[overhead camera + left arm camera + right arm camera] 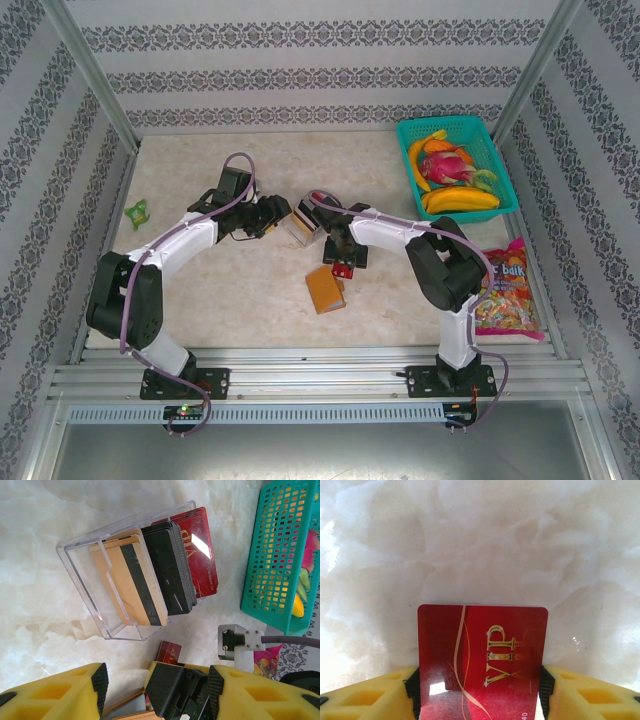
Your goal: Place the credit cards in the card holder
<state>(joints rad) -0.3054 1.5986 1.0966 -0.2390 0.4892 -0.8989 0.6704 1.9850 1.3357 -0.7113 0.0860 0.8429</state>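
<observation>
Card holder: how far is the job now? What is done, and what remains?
Done: no card seen in the card holder. In hand: the right gripper grips one red card. Left: tan, black and red cards stand in the clear box.

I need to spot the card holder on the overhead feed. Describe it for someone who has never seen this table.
On the pale marble table, look at its centre. Just on the near side of the red card lies the card holder, a small flat rectangle. It is opaque orange-tan, unlike the clear box of cards farther back.
</observation>
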